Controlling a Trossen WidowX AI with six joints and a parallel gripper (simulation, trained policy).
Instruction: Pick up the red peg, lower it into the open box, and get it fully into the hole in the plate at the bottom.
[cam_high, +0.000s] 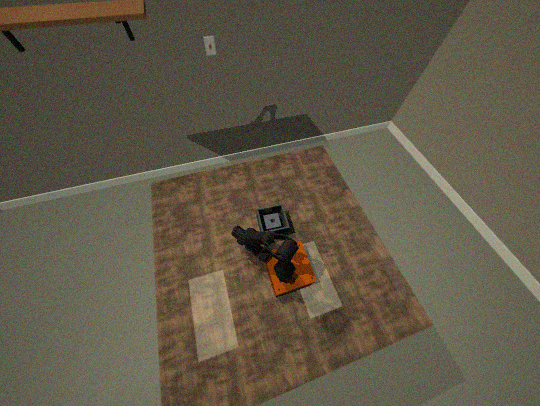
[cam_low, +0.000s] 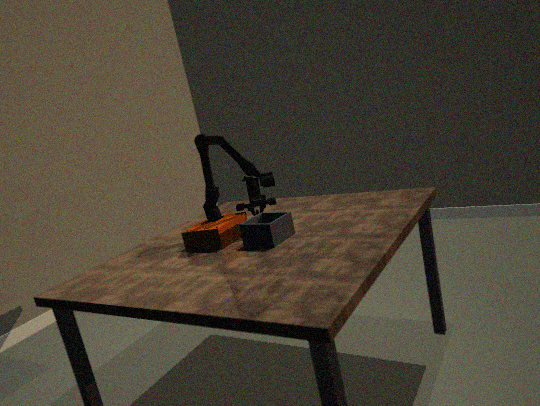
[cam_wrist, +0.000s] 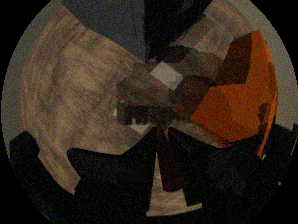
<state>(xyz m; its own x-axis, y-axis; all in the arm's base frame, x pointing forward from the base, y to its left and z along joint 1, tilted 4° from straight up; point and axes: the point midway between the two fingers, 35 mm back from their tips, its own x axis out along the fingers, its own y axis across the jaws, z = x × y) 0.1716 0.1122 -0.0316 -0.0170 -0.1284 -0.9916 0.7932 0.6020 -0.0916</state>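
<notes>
The red peg (cam_wrist: 170, 172) shows dark red between the two black fingers in the wrist view. My gripper (cam_low: 257, 211) (cam_wrist: 162, 130) is closed around it, with a finger close against each side. The peg is hidden in the top and exterior views. The open grey-blue box (cam_low: 257, 236) (cam_wrist: 110, 25) stands beside the gripper, and its wall hides the fingertips in the exterior view. In the top view the pale plate (cam_high: 269, 225) with a small dark hole lies at the bottom of the box, and the hole looks empty. The gripper is outside the box, low near the table.
The orange block (cam_high: 297, 286) (cam_low: 201, 242) (cam_wrist: 230, 110) under the arm's base stands close to the box. The brown table (cam_high: 190, 225) (cam_low: 175, 285) carries two pale patches in the top view, one left of the base and one partly beside it.
</notes>
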